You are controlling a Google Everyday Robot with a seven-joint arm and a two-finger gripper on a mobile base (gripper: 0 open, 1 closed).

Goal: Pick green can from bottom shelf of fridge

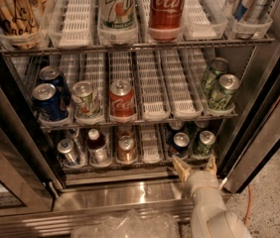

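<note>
- Green can [204, 143] stood upright at the front of the rightmost lane on the bottom shelf [150, 147], just beside a dark blue can [179, 144].
- My gripper [195, 164] hung just outside that shelf's front rail, low in the fridge [259, 108].
- Its fingers [180, 165] were spread apart, gripping nothing.

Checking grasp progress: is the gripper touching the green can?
Cannot tell. Camera view: open gripper sits just below green can; any gap is unclear.
</note>
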